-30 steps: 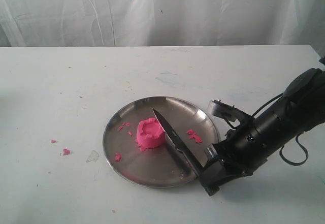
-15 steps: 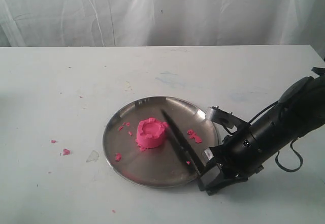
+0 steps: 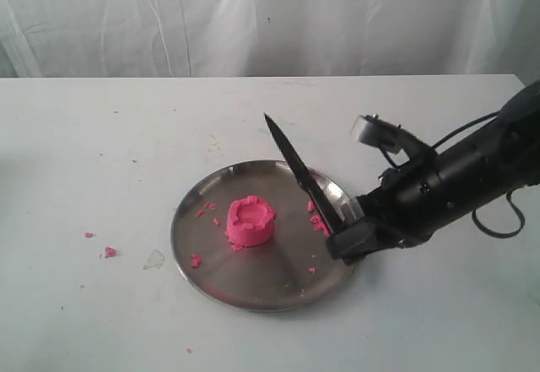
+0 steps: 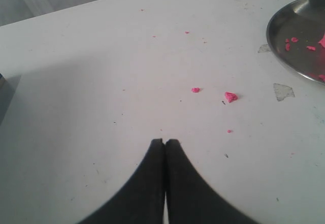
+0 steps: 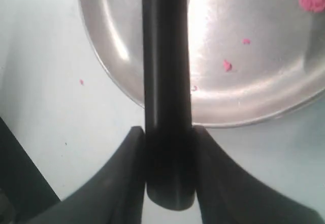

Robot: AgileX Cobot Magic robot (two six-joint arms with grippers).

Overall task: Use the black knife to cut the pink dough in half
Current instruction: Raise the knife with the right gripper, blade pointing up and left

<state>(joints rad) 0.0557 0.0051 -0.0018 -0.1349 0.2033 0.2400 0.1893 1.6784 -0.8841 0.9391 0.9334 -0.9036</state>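
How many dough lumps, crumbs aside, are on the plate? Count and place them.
1. The pink dough sits uncut near the metal plate's middle. The black knife covers only a narrow strip, so none seems hidden.

Evenly bright, soft diffuse light, washed-out white table (image 3: 101, 136) and backdrop; slightly soft, low-res overall. Faint shadow just beside the metal plate (image 3: 190, 258) rim. Strong glare streaks on plate in right wrist view, black knife (image 5: 166, 82) handle close-up blurred. Broad dim shadow near left gripper (image 4: 165, 145)
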